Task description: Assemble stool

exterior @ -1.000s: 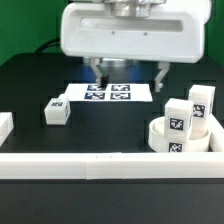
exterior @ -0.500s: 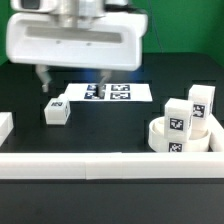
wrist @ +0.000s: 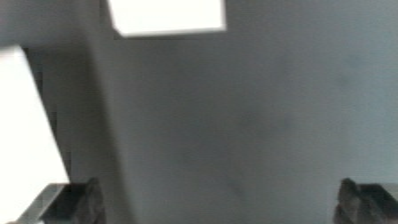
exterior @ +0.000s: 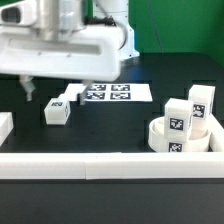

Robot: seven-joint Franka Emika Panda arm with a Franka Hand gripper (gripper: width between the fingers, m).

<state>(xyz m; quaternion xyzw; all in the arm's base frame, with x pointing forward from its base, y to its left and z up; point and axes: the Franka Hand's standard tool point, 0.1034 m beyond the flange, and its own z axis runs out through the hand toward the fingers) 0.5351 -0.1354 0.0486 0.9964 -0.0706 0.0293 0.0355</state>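
The round white seat (exterior: 163,143) sits at the exterior view's right near the front rail. Two tagged white legs (exterior: 178,118) (exterior: 203,103) stand on it or just behind it; I cannot tell which. A third tagged leg (exterior: 57,111) lies alone on the black table at the exterior view's left. My gripper (exterior: 58,88) hangs above and slightly in front of this leg, open and empty. In the wrist view the leg (wrist: 166,15) shows as a white block far ahead of the open gripper (wrist: 222,205), whose dark fingertips (wrist: 71,200) are spread wide over bare table.
The marker board (exterior: 110,93) lies flat behind the loose leg. A long white rail (exterior: 110,163) runs along the front edge. A white block (exterior: 5,125) sits at the exterior view's far left and shows as a pale strip in the wrist view (wrist: 18,120).
My gripper has moved steadily toward the exterior view's left, from above the marker board to above the loose leg. The parts have not moved.
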